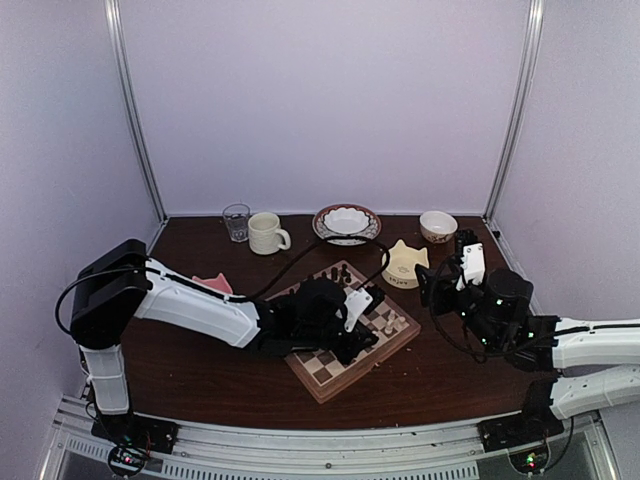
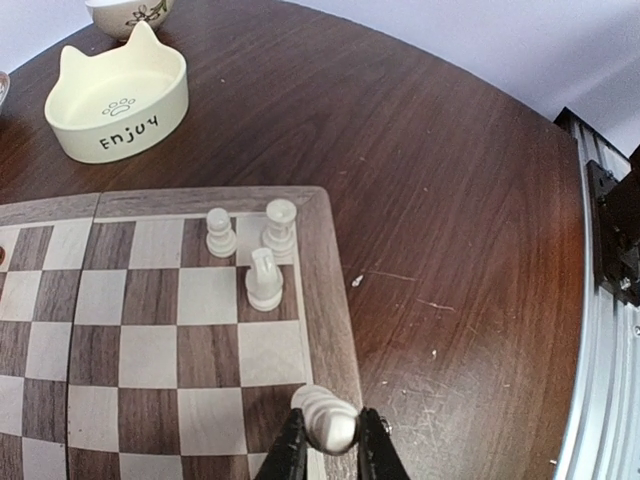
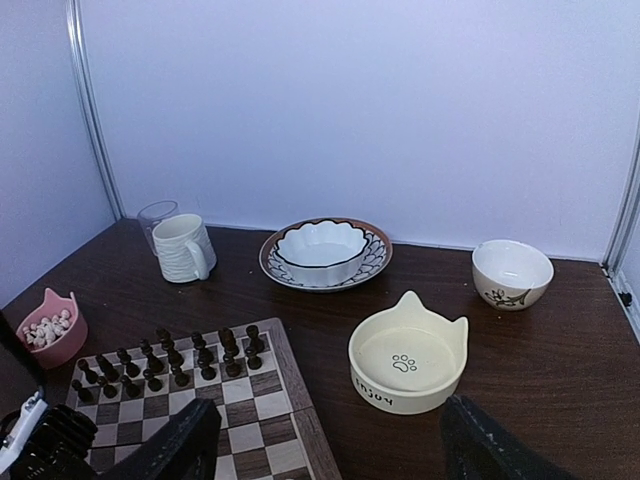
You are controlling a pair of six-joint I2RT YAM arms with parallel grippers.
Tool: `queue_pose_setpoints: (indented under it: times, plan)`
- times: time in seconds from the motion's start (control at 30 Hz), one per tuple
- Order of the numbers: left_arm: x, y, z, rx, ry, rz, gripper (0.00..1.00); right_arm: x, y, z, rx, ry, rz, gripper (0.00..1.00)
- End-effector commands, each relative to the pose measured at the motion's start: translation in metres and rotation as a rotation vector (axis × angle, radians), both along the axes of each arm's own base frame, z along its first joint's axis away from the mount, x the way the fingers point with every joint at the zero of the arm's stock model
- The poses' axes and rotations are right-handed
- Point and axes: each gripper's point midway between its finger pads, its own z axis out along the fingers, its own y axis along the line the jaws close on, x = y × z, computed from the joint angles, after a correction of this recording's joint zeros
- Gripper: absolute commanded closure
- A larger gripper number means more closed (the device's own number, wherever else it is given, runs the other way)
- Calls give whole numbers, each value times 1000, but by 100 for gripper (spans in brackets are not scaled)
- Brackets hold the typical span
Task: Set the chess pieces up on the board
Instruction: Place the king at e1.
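The dark table (image 1: 200, 370) is being occupied at its centre by the board (image 1: 325, 378), which is lying corner-on to the arm bases. No view is showing its whole outline. The left arm is being stretched across the board, and there its tip is being lost in dark bulk. The grip is being made plain by the left wrist view alone: the left gripper (image 2: 327, 445) is being shown clamped on one cream piece (image 2: 327, 418) at 6 o'clock in that picture, over the board's rim. Whether the piece is touching the wood cannot be told.

The right gripper (image 1: 450, 275) is being held at 3 o'clock from the board, off its edge. In the right wrist view its fingers (image 3: 190, 440) are being seen spread wide with nothing between them.

A cream cat-eared bowl (image 1: 405, 265) is being seen at 2 o'clock from the board. A pink bowl (image 3: 50, 328) is sitting at 10 o'clock, half hidden overhead by the left arm. Only the right wrist view is revealing the cream pieces (image 3: 45, 327) heaped inside it.

The dark pieces (image 3: 170, 360) are being shown by that same view in two rows along the board's far side. Three cream pieces (image 2: 262, 250) are being shown by the left wrist view. They are standing on squares in the board's corner, at 12 o'clock from the held piece.
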Motion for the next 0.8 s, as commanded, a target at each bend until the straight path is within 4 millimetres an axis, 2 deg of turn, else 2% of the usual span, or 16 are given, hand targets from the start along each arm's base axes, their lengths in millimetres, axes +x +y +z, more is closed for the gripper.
queue_pose_setpoints:
  times: [0.0,0.4,0.77]
  plan:
    - [5,-4,1,11,-26,11,100,2,-4,2,14,-13,-21,21]
    - [14,-1,-9,73,-37,56,100,2,-4,2,12,-14,-18,21]
    - [12,-3,-10,110,-11,42,100,1,-2,2,13,-17,-6,20]
